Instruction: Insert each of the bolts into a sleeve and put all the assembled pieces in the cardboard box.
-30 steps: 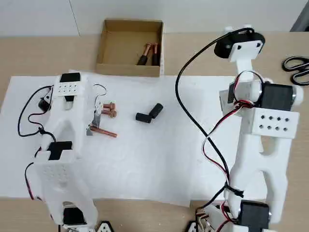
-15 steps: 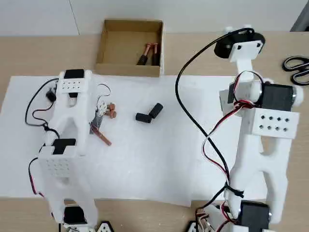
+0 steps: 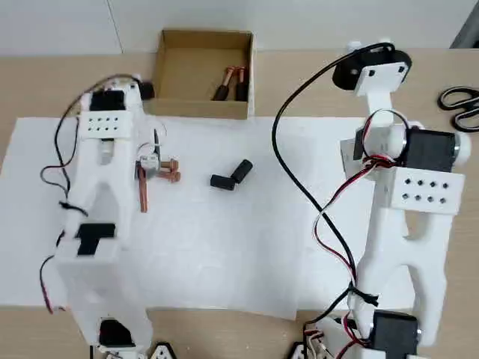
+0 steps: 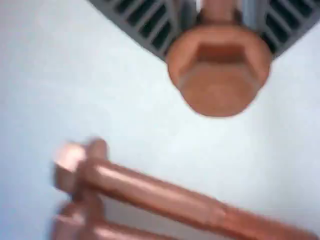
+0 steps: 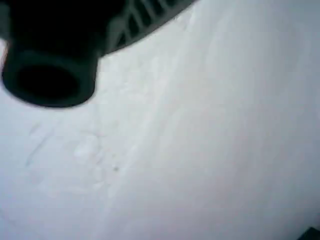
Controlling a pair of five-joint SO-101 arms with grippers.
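My left gripper [image 3: 147,166] is shut on a copper bolt [image 3: 141,191], which hangs with its shank toward the table's near edge. In the left wrist view the bolt's head [image 4: 218,75] sits between the ribbed grey jaws of the left gripper [image 4: 218,14]. Two more bolts [image 3: 171,170] lie beside it on the white sheet [image 3: 247,247]; they also show as bolts [image 4: 150,192] in the left wrist view. Two black sleeves [image 3: 232,175] lie mid-sheet. My right gripper [image 5: 55,40] is shut on a black sleeve [image 5: 49,80], open end facing the camera. The cardboard box [image 3: 174,73] holds two assembled pieces [image 3: 230,82].
Scissors [image 3: 460,105] lie at the far right edge of the wooden table. The right arm [image 3: 408,187] stands over the sheet's right side, with a black cable [image 3: 288,161] looping beside it. The sheet's near middle is bare.
The left arm has swung toward the box, carrying the bolt over the sheet; the bolt turned from slanting to pointing at the near edge. The right arm has not moved.
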